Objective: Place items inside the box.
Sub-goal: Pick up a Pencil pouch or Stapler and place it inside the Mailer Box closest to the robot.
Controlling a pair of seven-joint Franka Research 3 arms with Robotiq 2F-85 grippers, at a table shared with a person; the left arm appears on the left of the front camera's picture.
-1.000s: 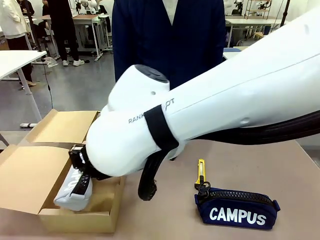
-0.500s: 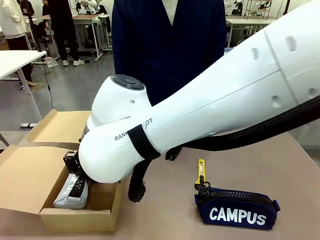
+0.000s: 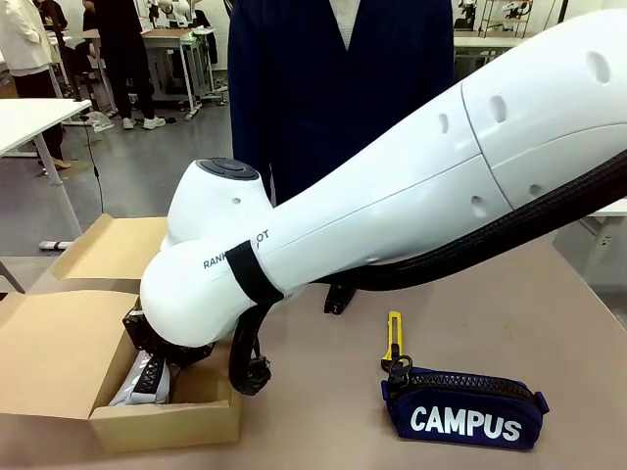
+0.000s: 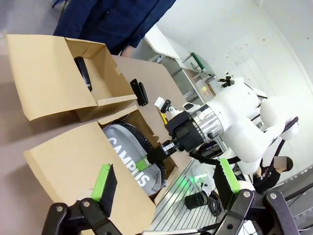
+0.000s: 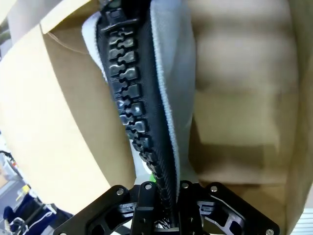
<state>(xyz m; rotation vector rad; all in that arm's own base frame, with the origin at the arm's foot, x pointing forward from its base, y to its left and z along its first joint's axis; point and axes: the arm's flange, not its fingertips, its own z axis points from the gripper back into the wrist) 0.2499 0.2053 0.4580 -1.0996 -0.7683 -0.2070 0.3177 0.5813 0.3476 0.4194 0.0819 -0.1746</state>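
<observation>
My right gripper [image 3: 149, 370] reaches across into the open cardboard box [image 3: 167, 423] at the front left. It is shut on the zip edge of the grey pouch [image 3: 137, 377], which sits low inside the box. In the right wrist view the black zip of the grey pouch [image 5: 134, 112] runs up from the shut right gripper [image 5: 164, 196]. The left wrist view shows the grey pouch [image 4: 132, 156] lettered "CAMPUS" in the box [image 4: 63, 161], with my left gripper [image 4: 166, 181] open and apart above the near flap. The navy pouch [image 3: 465, 409], yellow utility knife [image 3: 394, 336] and black stapler [image 3: 336, 299] lie on the table.
A person in dark blue [image 3: 333, 88] stands at the far side of the table. The box flaps [image 3: 118, 245] stand open to the left and back. A dark object [image 4: 83, 73] lies by the far flap. My right arm [image 3: 411, 206] spans the middle of the table.
My right arm has swung further left and lower, and the grey pouch has gone deeper into the box. The navy pouch and the knife have not moved.
</observation>
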